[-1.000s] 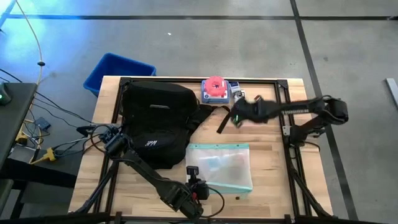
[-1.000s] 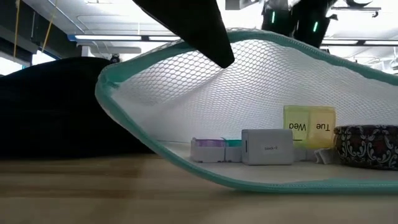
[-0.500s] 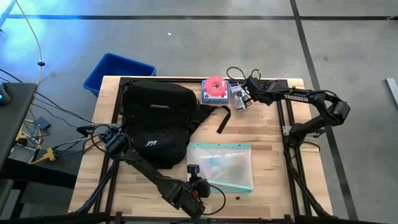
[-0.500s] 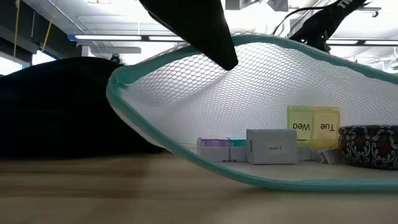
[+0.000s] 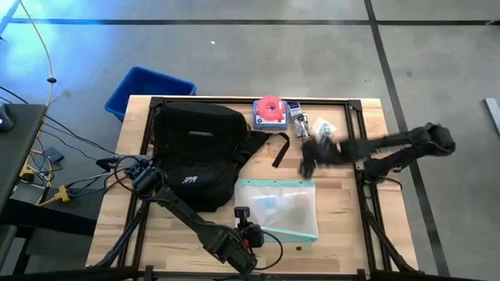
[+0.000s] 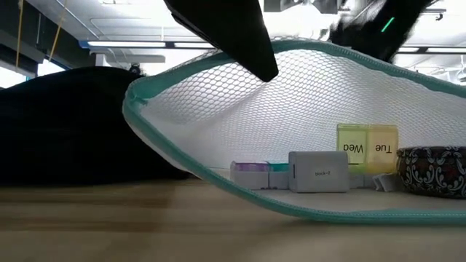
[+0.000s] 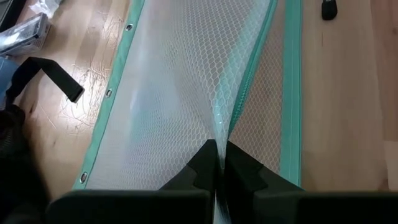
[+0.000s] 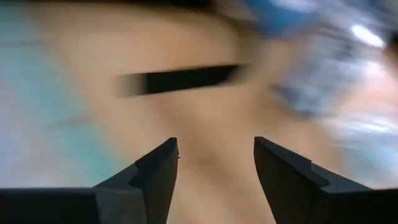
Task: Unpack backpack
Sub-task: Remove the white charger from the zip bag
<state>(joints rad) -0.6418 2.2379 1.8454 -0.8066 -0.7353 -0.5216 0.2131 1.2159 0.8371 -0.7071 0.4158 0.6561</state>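
The backpack [image 5: 199,152] lies at centre-left of the worktop [image 5: 344,203]. At lower centre, the left tool [image 7: 217,163] pinches the mesh pouch [image 5: 278,207]. Right of centre, the right tool [image 5: 306,160] has swung back from the items at the top edge, fingers parted and empty: one more thing unpacked.

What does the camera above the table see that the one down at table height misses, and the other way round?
Only the high view shows the blue bin beyond the table's far edge, the red round item, and the whole black backpack. Only the low view shows what lies inside the mesh pouch: a yellow pill box marked Wed and Tue, and a small grey box. Both show the teal-edged mesh pouch and the left gripper pinching it.
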